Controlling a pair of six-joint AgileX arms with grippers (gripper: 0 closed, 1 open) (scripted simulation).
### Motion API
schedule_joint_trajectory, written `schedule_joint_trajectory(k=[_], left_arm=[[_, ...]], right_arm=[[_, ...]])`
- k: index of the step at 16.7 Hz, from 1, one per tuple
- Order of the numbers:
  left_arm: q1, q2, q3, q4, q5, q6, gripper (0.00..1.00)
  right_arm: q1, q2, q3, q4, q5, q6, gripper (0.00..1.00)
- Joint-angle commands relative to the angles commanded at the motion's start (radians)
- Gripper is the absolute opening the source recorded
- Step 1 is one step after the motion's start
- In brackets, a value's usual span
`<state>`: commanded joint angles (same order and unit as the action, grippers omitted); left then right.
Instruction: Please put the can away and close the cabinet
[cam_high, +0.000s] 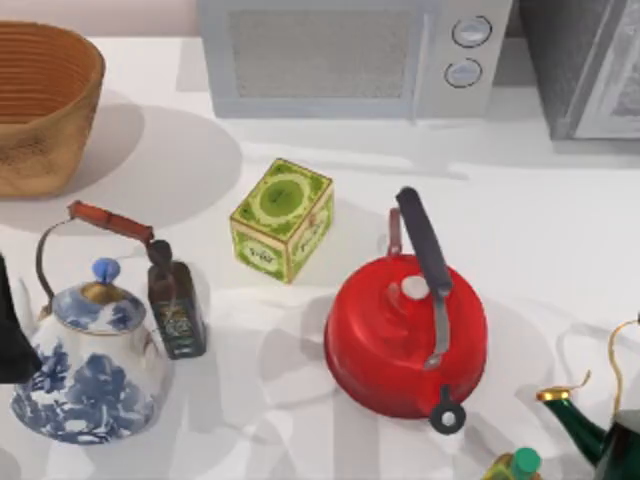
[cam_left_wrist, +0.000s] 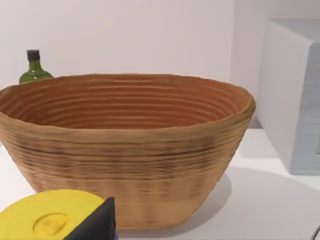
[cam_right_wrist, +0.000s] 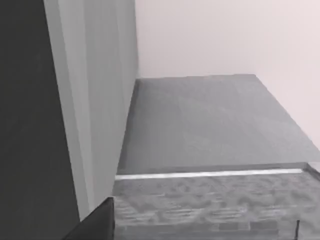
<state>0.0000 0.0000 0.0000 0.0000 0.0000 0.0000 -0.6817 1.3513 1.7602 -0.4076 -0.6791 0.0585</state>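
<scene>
Right gripper apparently by the cabinet, opening unclear

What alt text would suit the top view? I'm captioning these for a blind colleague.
A red kettle with a dark handle sits right of centre on a white table, with a green tea tin just behind it to the left. A blue-and-white teapot and small dark bottle stand at left, a wicker basket at back left, a microwave and grey cabinet behind.

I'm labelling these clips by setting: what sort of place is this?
Most likely a kitchen counter, in a rendered scene: a microwave stands at the back of a white table, a red kettle and a blue-and-white teapot sit in front, and a grey cabinet is at the back right.
</scene>
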Motion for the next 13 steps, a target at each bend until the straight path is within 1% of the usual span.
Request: schedule_joint_trajectory(k=[9,11,13], left_arm=[[0.0,0.0,0.0,0.0,0.0,0.0,1.0],[0.0,0.0,0.0,0.0,0.0,0.0,1.0],[0.0,0.0,0.0,0.0,0.0,0.0,1.0]], right_arm=[[0.758,-0.027,-0.009,-0.026,0.746,-0.006,1.0],[0.9,-0.037,-0.015,-0.029,0.888,-0.015,1.0],[1.012,-0.046,-0.024,-0.032,1.006,-0.025,1.0]])
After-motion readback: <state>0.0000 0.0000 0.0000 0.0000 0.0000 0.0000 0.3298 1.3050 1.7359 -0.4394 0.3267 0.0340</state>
